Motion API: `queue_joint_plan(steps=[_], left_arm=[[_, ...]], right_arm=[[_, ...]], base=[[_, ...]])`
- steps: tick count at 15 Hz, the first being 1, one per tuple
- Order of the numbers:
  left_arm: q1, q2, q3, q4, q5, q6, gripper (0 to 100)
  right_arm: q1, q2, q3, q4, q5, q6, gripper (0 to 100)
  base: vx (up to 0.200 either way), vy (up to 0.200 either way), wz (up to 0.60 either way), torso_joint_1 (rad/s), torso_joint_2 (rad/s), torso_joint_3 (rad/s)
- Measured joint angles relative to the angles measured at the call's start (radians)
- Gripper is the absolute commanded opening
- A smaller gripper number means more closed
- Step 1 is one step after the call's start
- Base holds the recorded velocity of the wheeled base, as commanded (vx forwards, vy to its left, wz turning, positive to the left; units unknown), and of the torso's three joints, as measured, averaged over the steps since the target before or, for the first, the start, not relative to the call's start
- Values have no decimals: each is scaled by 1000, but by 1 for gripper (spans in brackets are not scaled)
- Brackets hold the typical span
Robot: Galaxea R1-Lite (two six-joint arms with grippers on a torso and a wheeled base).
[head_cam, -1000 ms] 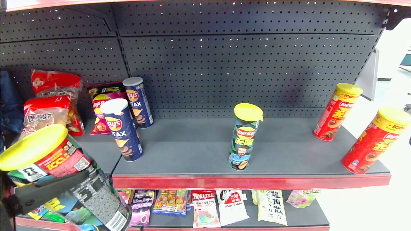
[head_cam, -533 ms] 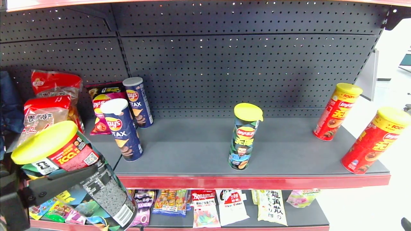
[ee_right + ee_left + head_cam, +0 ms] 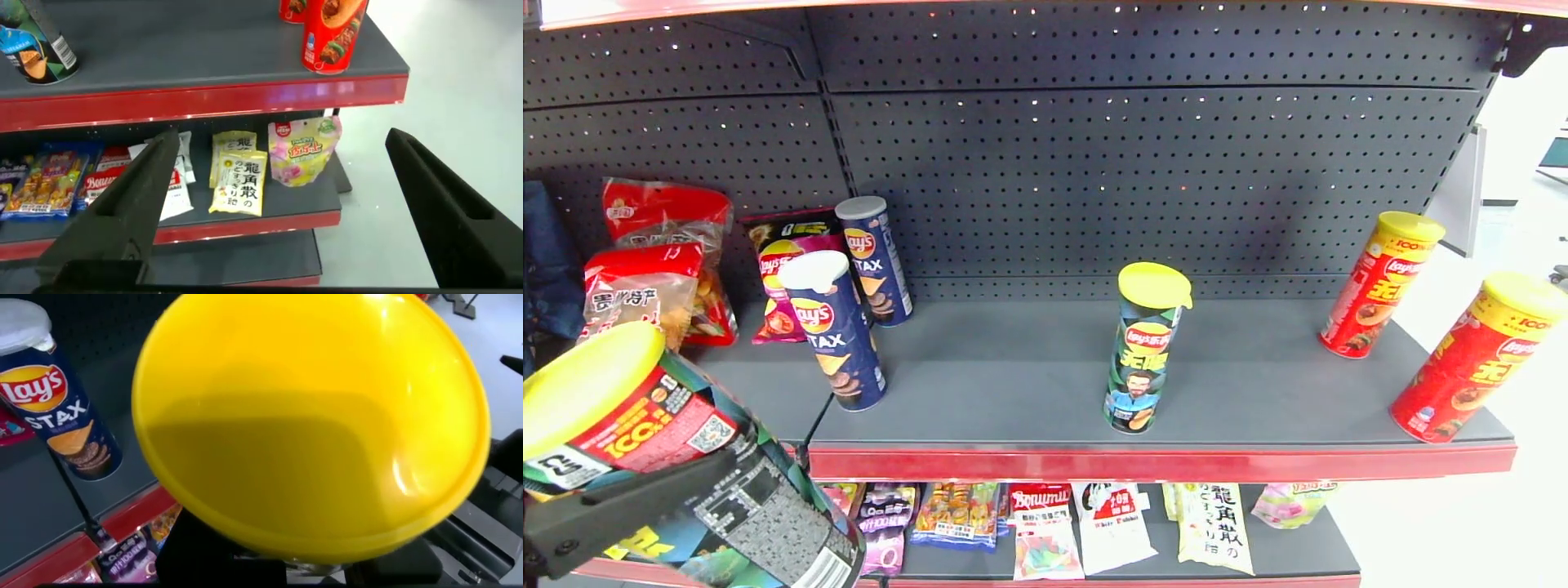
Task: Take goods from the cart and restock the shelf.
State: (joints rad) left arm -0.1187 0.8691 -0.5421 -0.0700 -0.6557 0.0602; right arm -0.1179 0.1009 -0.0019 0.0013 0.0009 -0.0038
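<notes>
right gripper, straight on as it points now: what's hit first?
Likely the pink snack bag on the lower shelf, which sits between the open fingers of the right gripper; depth unclear.

6 chip cans, 3 upr-shelf bags

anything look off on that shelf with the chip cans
The green can in the middle of the shelf: its yellow lid sits askew, overhanging to one side, as if not pressed on fully. Nothing else stands out.
</notes>
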Motion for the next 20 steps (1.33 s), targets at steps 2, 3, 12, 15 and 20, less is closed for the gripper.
queue_joint_plan(steps=[2, 3, 12, 15, 20], left_arm=[[-6, 4, 4, -1, -32, 0, 0], [-7, 13, 4, -2, -39, 0, 0], [-51, 313, -4, -231, -28, 156, 0], [-123, 408, -39, -269, -33, 158, 0], [-138, 484, -90, -268, -33, 158, 0]], right_arm=[[0, -4, 0, 0, 1, -5, 100], [1, -4, 0, 0, 1, -5, 100], [0, -7, 0, 0, 2, -7, 100], [0, -7, 0, 0, 2, -7, 100], [1, -6, 0, 0, 2, -7, 100]], base=[[0, 0, 0, 0, 0, 0], [0, 0, 0, 0, 0, 0], [0, 0, 0, 0, 0, 0], [0, 0, 0, 0, 0, 0], [0, 0, -240, 2, -1, 2]])
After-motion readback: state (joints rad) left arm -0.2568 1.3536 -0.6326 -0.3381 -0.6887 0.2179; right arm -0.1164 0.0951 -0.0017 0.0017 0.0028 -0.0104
